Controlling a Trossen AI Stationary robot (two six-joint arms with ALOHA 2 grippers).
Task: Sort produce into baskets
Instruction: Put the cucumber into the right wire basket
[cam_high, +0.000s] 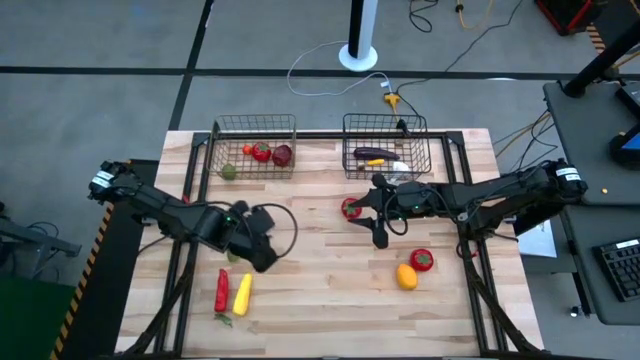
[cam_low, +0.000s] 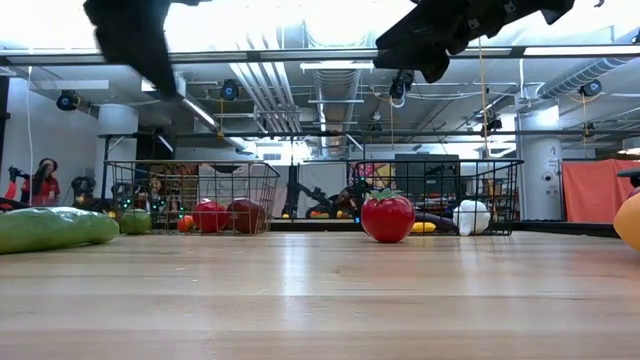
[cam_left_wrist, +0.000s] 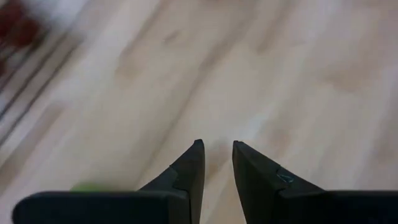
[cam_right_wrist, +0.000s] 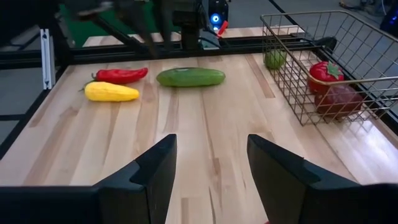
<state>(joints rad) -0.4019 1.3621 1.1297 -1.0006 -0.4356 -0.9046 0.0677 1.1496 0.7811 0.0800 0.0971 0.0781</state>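
My left gripper (cam_high: 264, 258) (cam_left_wrist: 216, 149) hangs above the table left of centre, empty, its fingers a narrow gap apart. A long green cucumber (cam_right_wrist: 190, 76) (cam_low: 55, 228) lies on the table beneath that arm. A red pepper (cam_high: 221, 290) and a long yellow piece (cam_high: 242, 293) lie near the front left. My right gripper (cam_high: 366, 228) (cam_right_wrist: 211, 162) is open and empty above the table's middle, beside a red tomato (cam_high: 352, 208) (cam_low: 387, 217). Another red tomato (cam_high: 421, 260) and an orange (cam_high: 406, 276) lie at the front right.
The left wire basket (cam_high: 216, 150) at the far edge holds a red tomato (cam_high: 262, 152), a dark-red round piece (cam_high: 283, 155) and a green round one (cam_high: 229, 172). The right basket (cam_high: 428, 150) holds a purple long piece (cam_high: 372, 152) and a white one (cam_high: 398, 167). A person shows far behind (cam_low: 42, 180).
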